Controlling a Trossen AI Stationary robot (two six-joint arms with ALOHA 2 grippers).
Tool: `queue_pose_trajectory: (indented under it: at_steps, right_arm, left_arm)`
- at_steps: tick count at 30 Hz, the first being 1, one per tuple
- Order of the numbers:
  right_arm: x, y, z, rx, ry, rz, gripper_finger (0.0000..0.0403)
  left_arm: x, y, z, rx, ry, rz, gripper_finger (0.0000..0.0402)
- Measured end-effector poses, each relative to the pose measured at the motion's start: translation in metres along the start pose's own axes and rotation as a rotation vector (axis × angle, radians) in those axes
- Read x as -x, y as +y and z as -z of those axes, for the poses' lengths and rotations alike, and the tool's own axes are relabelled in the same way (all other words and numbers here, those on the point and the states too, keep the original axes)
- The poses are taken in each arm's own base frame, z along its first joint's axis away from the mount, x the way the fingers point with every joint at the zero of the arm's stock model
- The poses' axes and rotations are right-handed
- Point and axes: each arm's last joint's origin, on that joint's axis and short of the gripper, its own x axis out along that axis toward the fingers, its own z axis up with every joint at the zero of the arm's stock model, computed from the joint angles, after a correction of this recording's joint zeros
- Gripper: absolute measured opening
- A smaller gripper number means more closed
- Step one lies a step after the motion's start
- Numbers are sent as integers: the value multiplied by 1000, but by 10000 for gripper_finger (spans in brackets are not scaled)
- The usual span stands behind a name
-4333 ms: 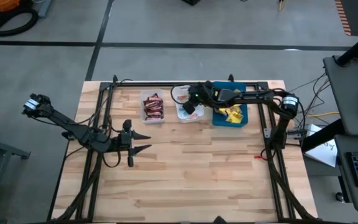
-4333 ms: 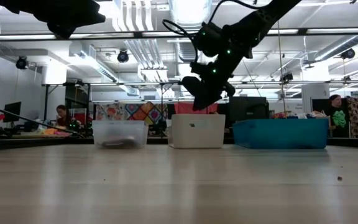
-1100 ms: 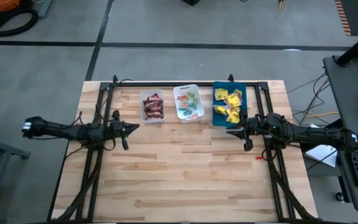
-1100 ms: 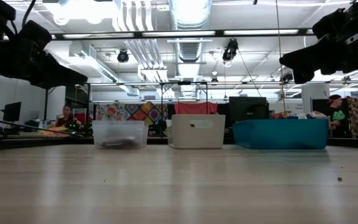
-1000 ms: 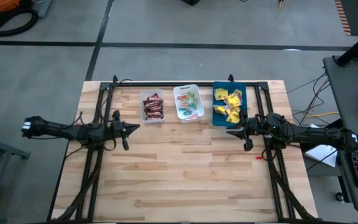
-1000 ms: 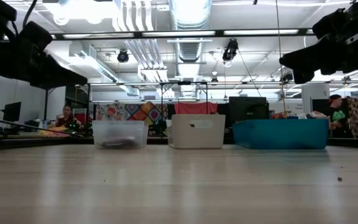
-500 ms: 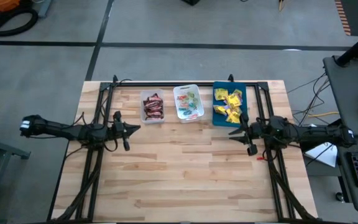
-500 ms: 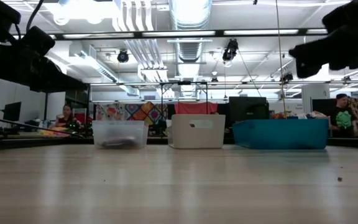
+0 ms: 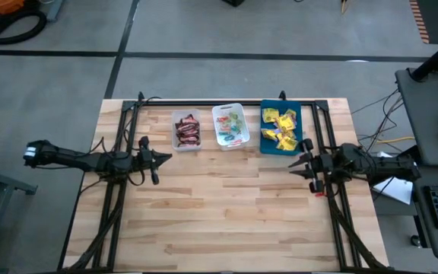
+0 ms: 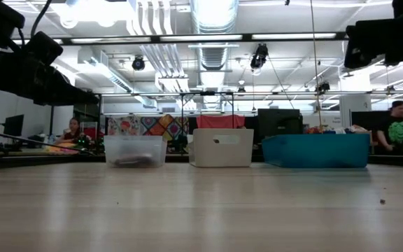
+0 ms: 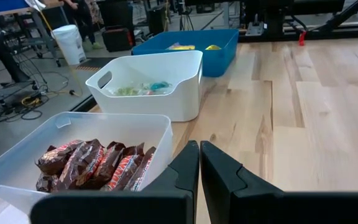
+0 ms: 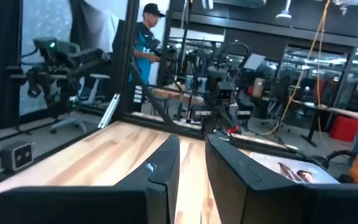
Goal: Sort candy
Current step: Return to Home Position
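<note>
Candy (image 9: 186, 131) lies in three trays (image 9: 230, 106) on the tabletop (image 9: 226, 209), while the left hand (image 11: 199, 149), pinched together, and right hand (image 12: 192, 146), narrowly parted, hover empty at opposite sides

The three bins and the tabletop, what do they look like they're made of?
Clear bin: see-through plastic, probably; dark mini bars show through its wall. White bin: glossy plastic, moulded handle slot. Blue bin: opaque plastic, likely. Tabletop: light wood, visible plank seams and grain.

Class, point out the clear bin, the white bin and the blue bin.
clear bin (image 10: 135, 148): low view, on its front wall.
white bin (image 10: 222, 150): low view, on its front wall.
blue bin (image 10: 315, 151): low view, on its front wall.
</note>
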Motion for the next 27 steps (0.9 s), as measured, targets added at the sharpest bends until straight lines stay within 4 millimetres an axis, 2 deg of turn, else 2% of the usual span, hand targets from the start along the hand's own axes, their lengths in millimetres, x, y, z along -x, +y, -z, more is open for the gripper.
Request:
queue_pose_trajectory:
  at_steps: [6, 10, 11, 15, 27]
  right_arm:
    - [0, 1, 5, -21, 49, 29, 69]
    - [2, -6, 13, -170, 146, 299, 74]
    - [2, -6, 13, -170, 145, 312, 76]
    - [1, -2, 14, -91, 159, 205, 82]
    - [0, -2, 15, -53, 181, 209, 79]
  left_arm:
    - [0, 0, 0, 1, 0, 0, 0]
    - [0, 0, 0, 0, 0, 0, 0]
    - [0, 0, 0, 0, 0, 0, 0]
    - [0, 0, 0, 0, 0, 1, 0]
    - [0, 0, 0, -1, 3, 1, 0]
